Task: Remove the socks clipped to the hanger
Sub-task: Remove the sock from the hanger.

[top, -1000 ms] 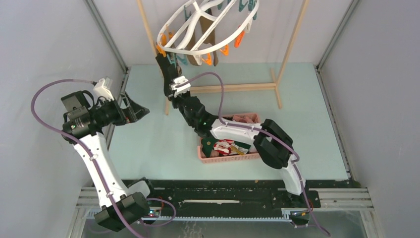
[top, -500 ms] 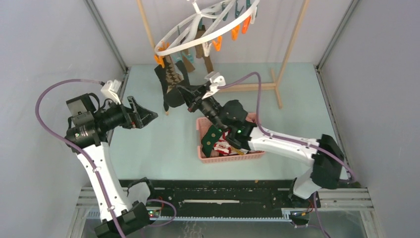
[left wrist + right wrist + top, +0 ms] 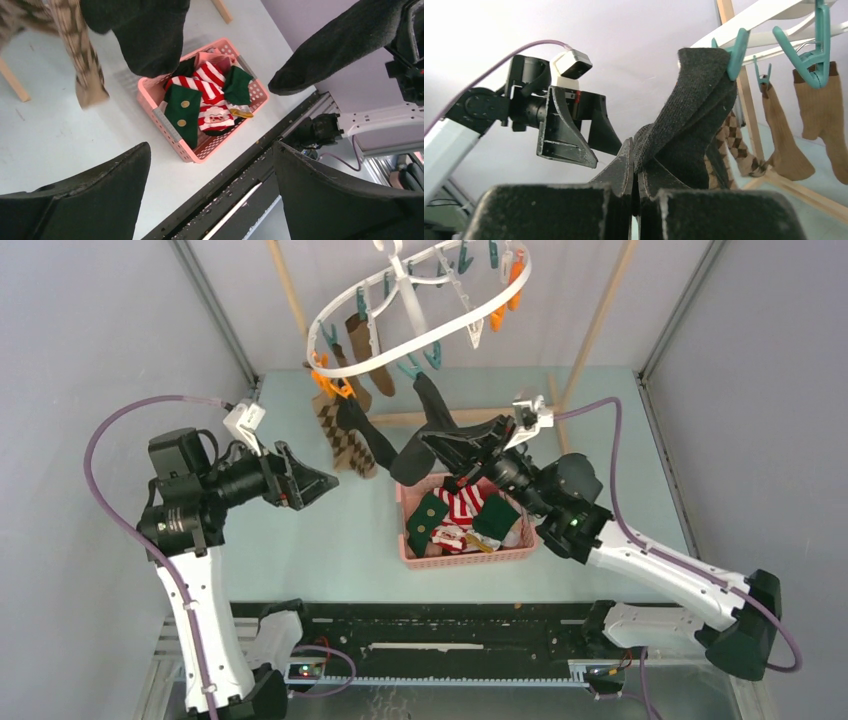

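Socks (image 3: 345, 440), black, tan, argyle, hang from white oval hanger (image 3: 410, 300).

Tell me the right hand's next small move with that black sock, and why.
Probably opening to let it go, still on the hanger: the right hand is shut on the black sock, whose top edge looks pinched in a teal clip.
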Robot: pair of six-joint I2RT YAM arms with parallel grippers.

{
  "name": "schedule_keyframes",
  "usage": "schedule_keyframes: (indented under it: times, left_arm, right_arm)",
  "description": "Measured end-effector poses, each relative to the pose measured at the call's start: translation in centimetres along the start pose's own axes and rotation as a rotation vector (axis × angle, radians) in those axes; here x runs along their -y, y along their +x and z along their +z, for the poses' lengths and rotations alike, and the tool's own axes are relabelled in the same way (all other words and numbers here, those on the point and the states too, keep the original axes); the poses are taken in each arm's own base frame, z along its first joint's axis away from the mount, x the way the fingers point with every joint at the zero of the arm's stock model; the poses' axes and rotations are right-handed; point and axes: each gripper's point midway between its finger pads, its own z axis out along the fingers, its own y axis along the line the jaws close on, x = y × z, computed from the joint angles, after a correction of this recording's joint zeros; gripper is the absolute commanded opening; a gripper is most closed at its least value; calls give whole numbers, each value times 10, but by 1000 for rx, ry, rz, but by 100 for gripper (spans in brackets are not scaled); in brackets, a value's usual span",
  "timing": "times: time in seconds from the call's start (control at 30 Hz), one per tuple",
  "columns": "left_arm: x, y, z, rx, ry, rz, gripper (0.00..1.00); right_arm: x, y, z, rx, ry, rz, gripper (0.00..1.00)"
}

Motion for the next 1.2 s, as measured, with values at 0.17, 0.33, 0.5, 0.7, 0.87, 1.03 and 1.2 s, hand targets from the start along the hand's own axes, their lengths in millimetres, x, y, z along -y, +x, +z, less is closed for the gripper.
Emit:
schedule_keyframes:
  times: [0.17,0.33,0.5,0.7,0.87,1.03,1.2]
  left_arm:
    - [14,-4,4,0,54,6,95]
    - [25,-9,12,-3,105,9,95]
    - [24,-16,19,0,113,3,94]
    - [22,-22,21,17,105,4,95]
    - [26,-27,23,34,124,16,95]
    - [32,-29,26,42,169,18,95]
    - [31,-26,32,33,199,2,95]
  right_arm:
    - [0,-5,-12,-24,-55,83,1]
    - [3,13,-12,-94,-92,166,7]
    - [11,33,-7,-160,-94,222,9]
    - [19,55,9,-216,-103,298,9]
    - [15,61,35,-243,-168,382,11]
    - [4,63,55,-266,-261,465,11]
    - [-3,69,65,-282,-334,560,11]
